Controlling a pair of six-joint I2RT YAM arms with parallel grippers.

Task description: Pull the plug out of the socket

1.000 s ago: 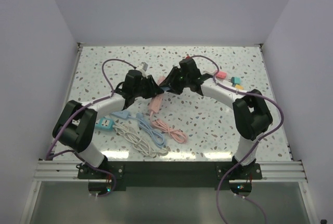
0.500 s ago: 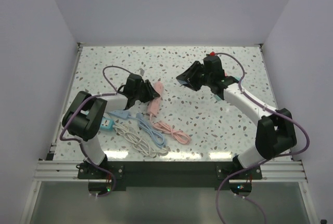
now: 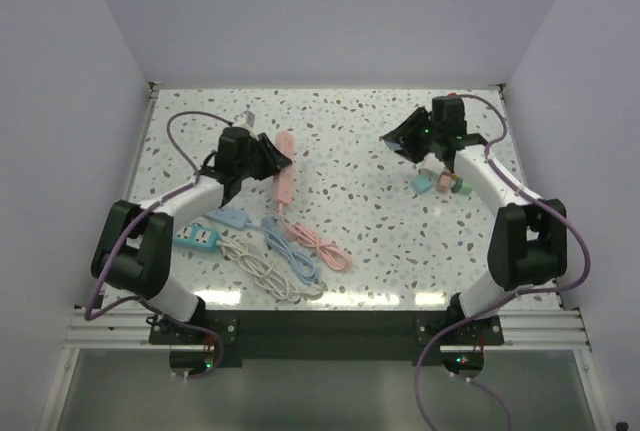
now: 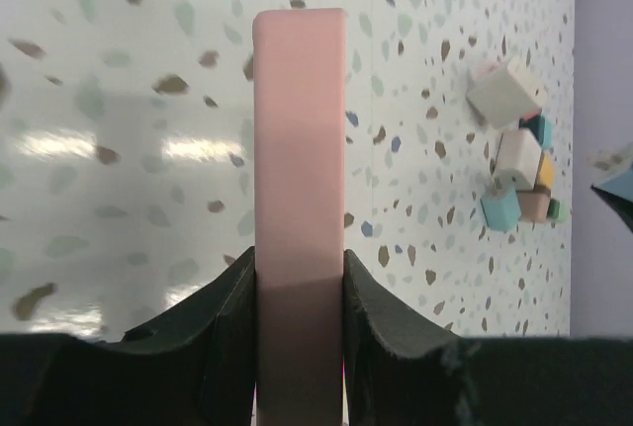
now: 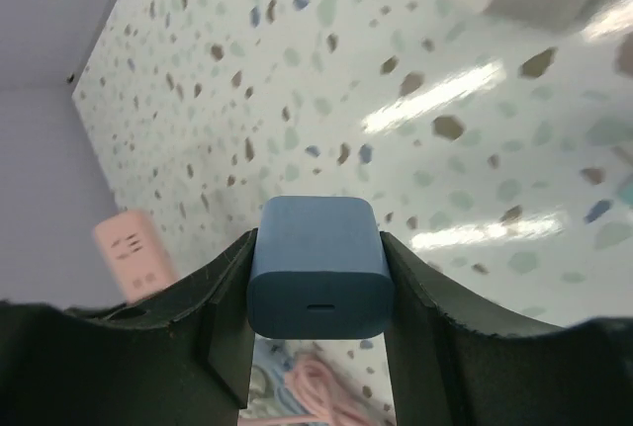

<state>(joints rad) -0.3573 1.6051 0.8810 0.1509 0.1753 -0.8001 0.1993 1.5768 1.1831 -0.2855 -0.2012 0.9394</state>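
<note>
**Blue square plug point(image 5: 318, 283) is clamped in right gripper point(image 5: 317, 248), long pink socket strip point(image 4: 299, 129) in left gripper point(image 4: 299, 293)**
Strip could be tugged loose by its trailing cable point(image 3: 318, 244).

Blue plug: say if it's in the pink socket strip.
Out: right hand holds blue plug, apart from pink socket strip in left hand.

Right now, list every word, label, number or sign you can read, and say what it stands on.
No text can be read in any view.
pink socket strip: faint dark marks in the right wrist view, too blurred to read.
blue plug: plain face, only a small slot.
coloured blocks: nothing legible.
</note>
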